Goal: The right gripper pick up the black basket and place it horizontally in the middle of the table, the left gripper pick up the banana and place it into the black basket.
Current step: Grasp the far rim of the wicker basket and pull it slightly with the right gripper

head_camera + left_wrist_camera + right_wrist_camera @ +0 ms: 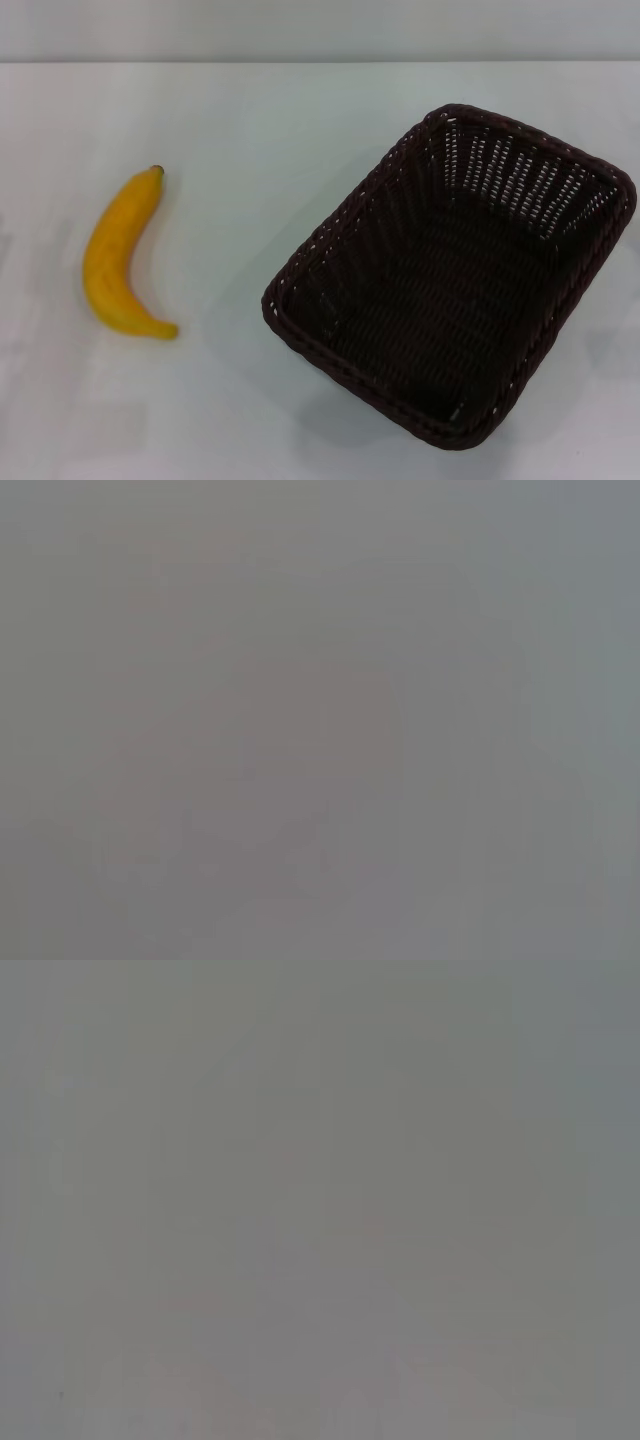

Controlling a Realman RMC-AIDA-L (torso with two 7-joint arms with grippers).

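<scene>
Banana [115, 262] left of basket [455, 275]

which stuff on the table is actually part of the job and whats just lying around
Part of the job:
- black basket, empty, sitting at an angle on the robot's right
- banana, lying apart from it on the robot's left
- table, where the basket sits

Just lying about:
- nothing else shows; neither tool is in view, and both wrist views show only plain grey
</scene>
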